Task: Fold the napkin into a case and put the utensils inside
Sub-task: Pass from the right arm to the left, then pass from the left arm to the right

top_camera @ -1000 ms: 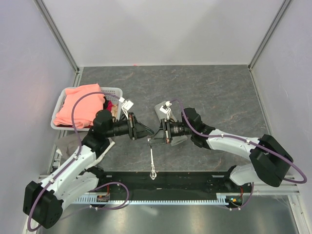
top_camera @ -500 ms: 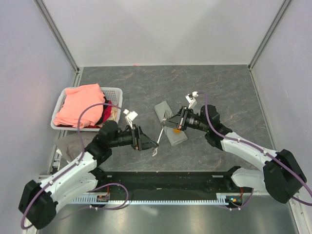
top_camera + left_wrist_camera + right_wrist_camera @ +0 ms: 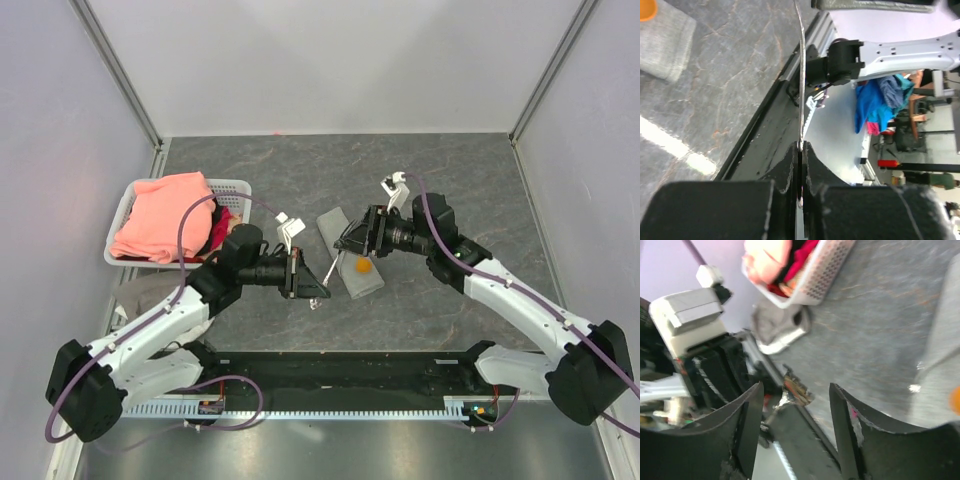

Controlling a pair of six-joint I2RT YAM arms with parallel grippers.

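At the middle of the worktop [image 3: 450, 170] lies the case [image 3: 362, 284], a narrow grey pouch set at a slant between the two arms. The orange bowl of the spoon [image 3: 361, 266] shows on its lower half. The handle is not visible, so the spoon is judged to be tucked in; this cannot be confirmed.

The fork [image 3: 801, 75] is not in the case. The left gripper [image 3: 800, 146] has it pinched flat between closed fingers near one end, just beside the case's near left edge. The rest of the shaft stands free beyond the fingertips. Which end points at the case cannot be told.

The right gripper [image 3: 795, 390] hovers over the upper part of the case. Its jaws are spread wide and hold nothing.

Further out on the left stands the white basket [image 3: 240, 186] with the salmon-pink cloth [image 3: 160, 215] piled in it. A whitish-grey rag [image 3: 145, 292] lies just in front of the basket.

Hazards for the insertion step:
- Swivel. The fork is thin and gripped at one end only, so contact with the cloth may turn it in the grip.
- Snagging. The cloth is soft and nothing pins it down. A fork end that catches a fold may drag or unfold the case.
- Displacement. A fork pushed in alongside the spoon may slide the spoon out.
- Collision. Both grippers work close together over one small pouch, so a crossing path may bring them into contact.
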